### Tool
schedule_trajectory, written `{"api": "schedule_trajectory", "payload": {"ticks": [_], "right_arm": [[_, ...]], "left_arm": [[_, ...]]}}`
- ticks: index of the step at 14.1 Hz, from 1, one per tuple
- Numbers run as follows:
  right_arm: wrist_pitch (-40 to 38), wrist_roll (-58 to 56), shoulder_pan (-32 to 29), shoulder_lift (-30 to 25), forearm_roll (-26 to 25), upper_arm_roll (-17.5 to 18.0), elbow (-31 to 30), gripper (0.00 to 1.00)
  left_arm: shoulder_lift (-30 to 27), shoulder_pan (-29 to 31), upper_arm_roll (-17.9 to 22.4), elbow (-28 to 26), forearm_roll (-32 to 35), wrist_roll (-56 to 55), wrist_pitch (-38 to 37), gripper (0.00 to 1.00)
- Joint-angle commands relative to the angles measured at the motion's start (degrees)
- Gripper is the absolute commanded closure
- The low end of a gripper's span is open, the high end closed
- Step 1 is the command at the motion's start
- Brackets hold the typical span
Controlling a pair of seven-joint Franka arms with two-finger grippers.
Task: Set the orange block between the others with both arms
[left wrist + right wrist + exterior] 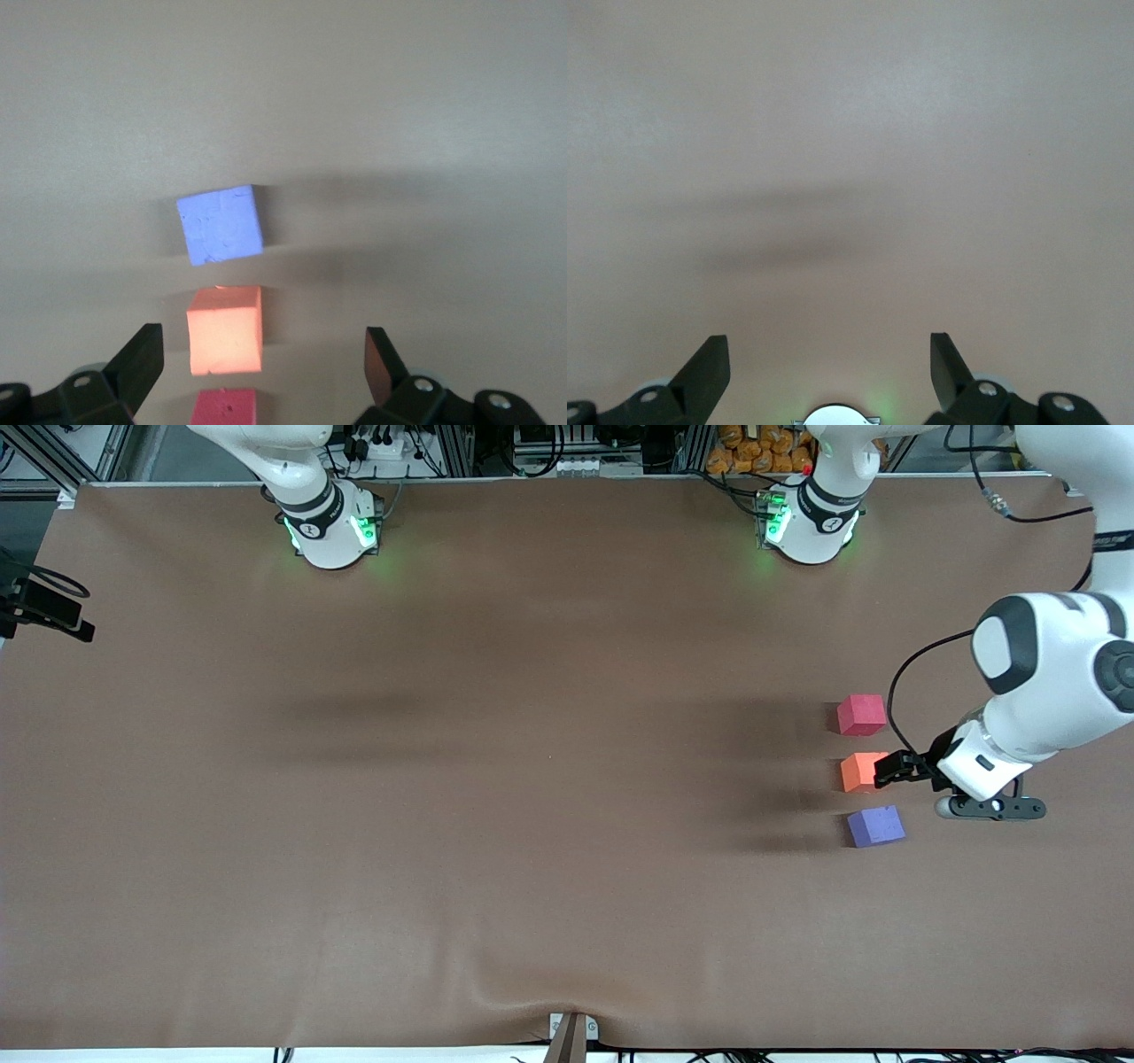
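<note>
Brown table (496, 797) fills the front view, with both arm bases along its 12 o'clock edge. Left arm (1054, 664) reaches in at the 3 o'clock end; right arm (310, 505) waits at its base. Left gripper (895, 769) hangs over the orange block (861, 771), jaws spread wide, holding nothing. Right gripper (829, 367) over bare table, jaws apart, empty. Orange block sits on the table between the pinkish-red cube (861, 715) and purple-blue cube (875, 825), all three apart in one line.
</note>
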Motion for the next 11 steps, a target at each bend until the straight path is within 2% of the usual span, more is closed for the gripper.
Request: {"api": "schedule_trajectory", "payload": {"ticks": [1,6,7,9,11], "right_arm": [[-0.3,-0.7,-0.7,-0.1,0.8,0.5,0.9,0.00],[-0.5,-0.4,0.6,-0.1,0.4,0.1,1.0,0.00],[-0.5,-0.3,1.7,-0.1,0.4,-1.2,1.0,0.00],[-0.7,-0.3,3.9,-0.1,0.6,-3.6,1.0,0.00],[-0.6,-0.3,4.0,-0.1,0.7,-3.8,1.0,0.00]], "left_arm": [[-1.2,0.3,-1.9,7.4,0.4,-4.0,-10.2,0.00],[-1.6,0.1,-2.6,23.0,2.4,-6.9,-27.3,0.00],[-1.7,0.2,-3.1,25.0,2.9,-6.8,-29.8,0.00],[-2.6,0.3,-3.1,26.3,4.3,-6.2,-31.8,0.00],[-4.5,0.4,-3.2,26.3,6.8,-5.9,-32.2,0.00]]}}
